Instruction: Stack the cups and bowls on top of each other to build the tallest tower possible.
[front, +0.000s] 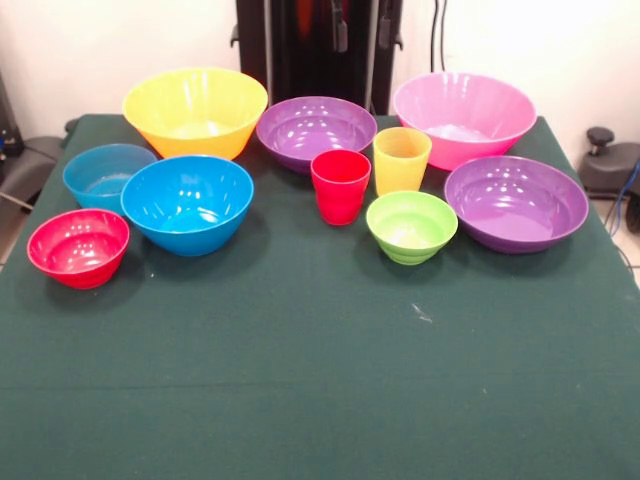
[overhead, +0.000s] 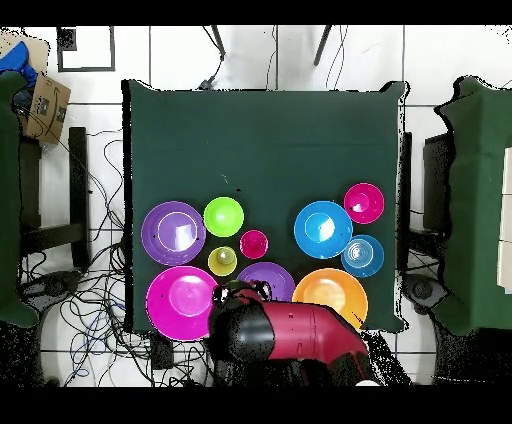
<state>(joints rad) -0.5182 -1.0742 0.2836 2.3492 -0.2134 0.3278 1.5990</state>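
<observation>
While I hung drawn back above the far side, the front view showed the green table (front: 320, 400) with its whole near half bare, open room reaching to the near edge and both side edges. All the pieces sat in the far half. The large yellow bowl (front: 195, 110) and the large pink bowl (front: 464, 118) stood close to the far edge, with a purple bowl (front: 316, 130) between them. The small blue bowl (front: 106, 176) sat near one side edge, just beside the medium blue bowl (front: 187, 203), and the small red bowl (front: 78, 247) lay nearest that corner. The red cup (front: 340, 186) and the yellow cup (front: 401, 160) stood upright, just beside each other, both ribbed and taller than wide. The lime green bowl (front: 411, 227) sat in front of them, beside the second purple bowl (front: 516, 203). Every piece rested on the cloth singly; nothing was stacked. I read no writing on any of them.

From overhead, my red and black arm (overhead: 285, 335) lay over the table's edge nearest my base, covering part of one purple bowl (overhead: 268, 280). The bare cloth (overhead: 265, 140) filled the side away from me. My gripper did not show clearly, but it was released.
</observation>
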